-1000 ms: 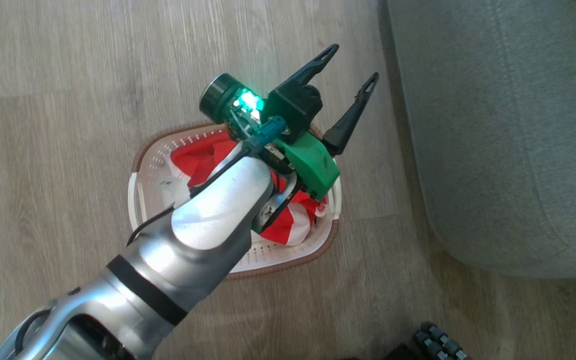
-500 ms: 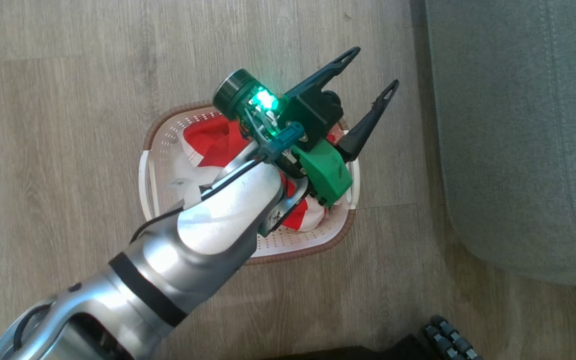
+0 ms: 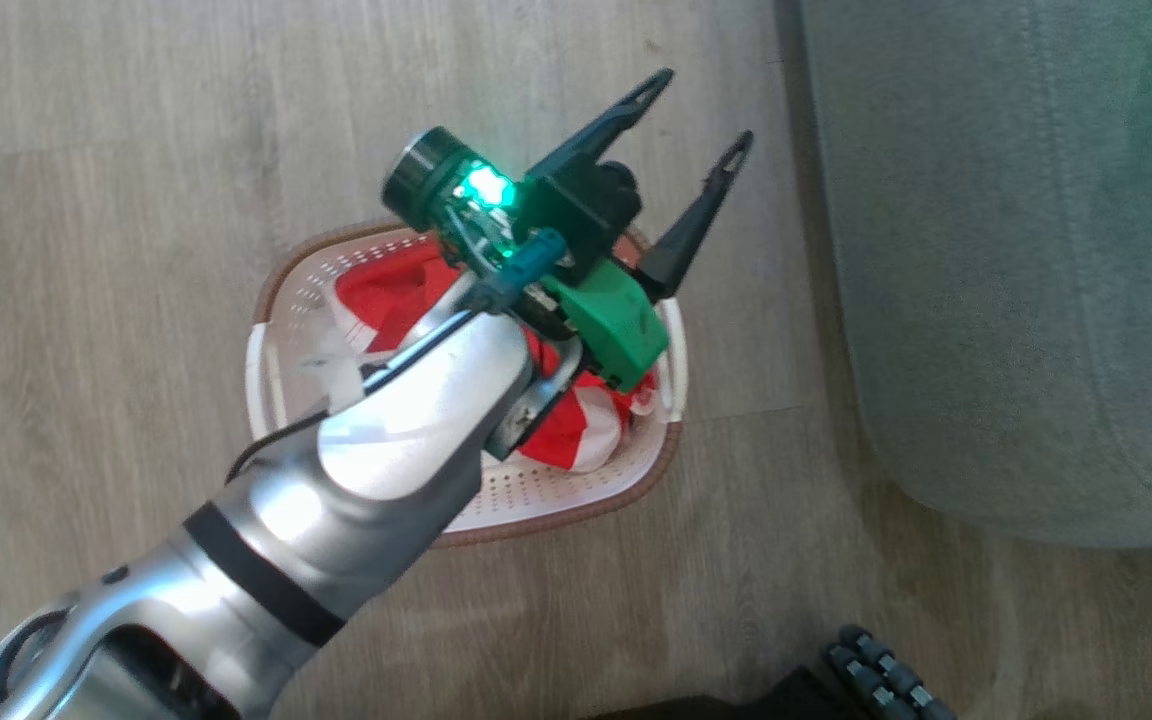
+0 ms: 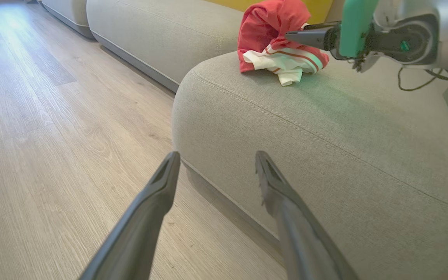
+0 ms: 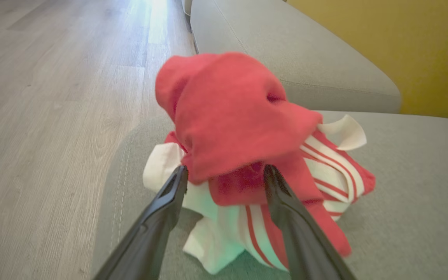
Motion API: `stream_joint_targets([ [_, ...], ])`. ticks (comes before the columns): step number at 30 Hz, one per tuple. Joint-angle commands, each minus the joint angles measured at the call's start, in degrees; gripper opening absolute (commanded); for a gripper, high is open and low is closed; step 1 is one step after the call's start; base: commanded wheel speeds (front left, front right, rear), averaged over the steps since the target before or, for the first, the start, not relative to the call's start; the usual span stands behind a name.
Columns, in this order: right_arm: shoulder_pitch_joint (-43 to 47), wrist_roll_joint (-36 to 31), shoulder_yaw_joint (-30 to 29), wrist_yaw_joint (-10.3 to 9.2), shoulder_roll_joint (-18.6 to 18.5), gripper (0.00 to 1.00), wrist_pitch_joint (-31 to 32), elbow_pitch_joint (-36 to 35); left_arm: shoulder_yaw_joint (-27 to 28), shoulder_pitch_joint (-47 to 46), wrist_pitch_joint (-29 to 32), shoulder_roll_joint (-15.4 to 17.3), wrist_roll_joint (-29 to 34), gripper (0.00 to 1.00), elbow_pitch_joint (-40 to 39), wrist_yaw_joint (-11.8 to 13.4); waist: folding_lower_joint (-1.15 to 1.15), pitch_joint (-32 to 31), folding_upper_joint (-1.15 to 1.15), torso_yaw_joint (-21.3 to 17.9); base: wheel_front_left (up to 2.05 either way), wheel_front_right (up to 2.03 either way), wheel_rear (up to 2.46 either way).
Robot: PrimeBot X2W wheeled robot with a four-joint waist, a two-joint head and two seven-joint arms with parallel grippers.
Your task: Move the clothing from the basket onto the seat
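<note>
1. Left fingers: spread wide, nothing between them. They sit at the centre of the head view, over the upper right rim of the basket, tips toward the upper right. In the left wrist view they frame the seat's rounded front edge.
2. Right fingers: spread wide at the lower centre of the right wrist view. Red fabric bulges between the tips and is not pinched.
3. Clothing: red with white, crumpled inside the basket, partly hidden by the left forearm.
4. Garment: red bundle with white striped panels, heaped on the seat. It shows at the upper centre of the left wrist view, with one right finger's tip against it.
5. Basket: cream, perforated, brown rim. It stands on the floor at the centre of the head view, just left of the seat.
6. Seat: grey upholstery with a pale stitched seam, on the right side of the head view.
7. Floor: pale wood planks.
</note>
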Motion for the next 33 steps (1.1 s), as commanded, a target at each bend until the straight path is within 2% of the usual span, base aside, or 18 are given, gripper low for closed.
stream_joint_targets([
  [1, 2.2, 1.3, 1.2, -0.02, 0.5, 1.00, -0.5, -2.6, 1.7, -0.2, -0.5, 1.0, -0.6, 1.00, -2.1, 0.2, 0.00, -1.0, 0.00, -1.2, 0.00, 0.00, 0.00],
  [8, 9.8, 8.0, 7.9, -0.02, -0.1, 1.00, -0.5, -8.6, 3.4, 1.7, -1.5, 2.5, -2.1, 1.00, -2.7, 0.9, 0.00, -5.1, 0.00, -2.8, 0.00, 0.00, 0.00],
  [14, 13.3, 11.6, 12.7, -0.02, -1.5, 1.00, -0.5, -13.4, 5.4, 3.7, -2.2, 3.3, -3.5, 1.00, -3.3, 1.8, 0.00, -9.1, 0.00, -2.3, 0.00, 0.00, 0.00],
  [19, 16.3, 15.0, 16.5, -0.02, -2.8, 1.00, -0.5, -18.0, 8.5, 6.9, -2.8, 4.2, -4.9, 1.00, -4.2, 3.2, 0.00, -13.8, 0.00, -0.6, 0.00, 0.00, 0.00],
  [25, 20.0, 17.8, 20.6, -0.02, -2.6, 1.00, -0.5, -22.6, 14.1, 13.5, -3.0, 5.5, -5.9, 1.00, -6.7, 4.9, 0.00, -19.8, 0.00, 2.2, 0.00, 0.00, 0.00],
  [33, 27.8, 19.3, 20.6, -0.02, -0.3, 1.00, -0.5, -27.5, 21.8, 25.3, -3.0, 6.8, -3.2, 1.00, -10.5, 7.7, 0.00, -26.7, 0.00, 6.6, 0.00, 0.00, 0.00],
])
